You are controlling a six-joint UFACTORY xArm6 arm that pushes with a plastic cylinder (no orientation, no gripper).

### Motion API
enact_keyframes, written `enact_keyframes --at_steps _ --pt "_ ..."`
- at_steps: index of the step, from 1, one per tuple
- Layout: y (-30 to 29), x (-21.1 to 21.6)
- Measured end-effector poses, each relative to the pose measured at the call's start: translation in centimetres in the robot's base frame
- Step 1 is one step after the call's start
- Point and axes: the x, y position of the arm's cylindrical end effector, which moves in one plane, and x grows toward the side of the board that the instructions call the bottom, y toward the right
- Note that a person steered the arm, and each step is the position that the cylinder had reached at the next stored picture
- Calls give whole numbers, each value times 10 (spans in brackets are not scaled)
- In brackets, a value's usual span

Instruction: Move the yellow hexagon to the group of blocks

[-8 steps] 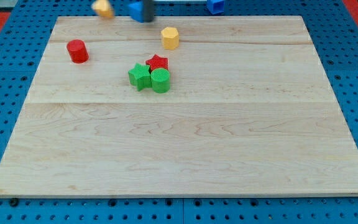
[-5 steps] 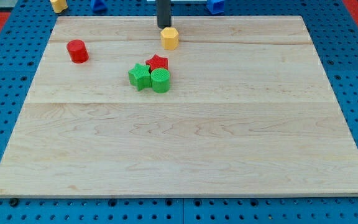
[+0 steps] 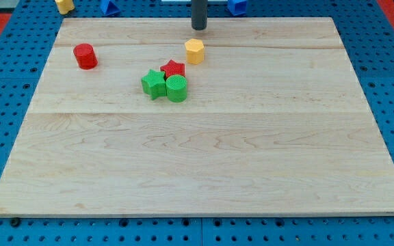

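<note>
Yellow hexagon near the group, not yet joined.

Nearest you, the board lies bare. Further up, the green star, green cylinder and red star huddle touching. The yellow hexagon sits just up and right of the red star, apart from it. A red cylinder stands alone at the view's left. My tip hovers above the hexagon, slightly right, not touching. You have no claw here, only a rod. The push looks half done; next, shove the hexagon straight down, against the right side of the green cylinder. At the top edge, yellow and blue blocks are cut off, shapes unclear.
</note>
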Motion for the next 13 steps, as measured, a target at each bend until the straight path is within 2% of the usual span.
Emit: enact_keyframes --at_steps 2,3,5,6,7,8,9,13 --pt "-6 74" --pt "-16 88" --pt "35 142" --pt "75 154" --pt "73 178" --pt "49 182" --pt "50 166" --pt "30 166"
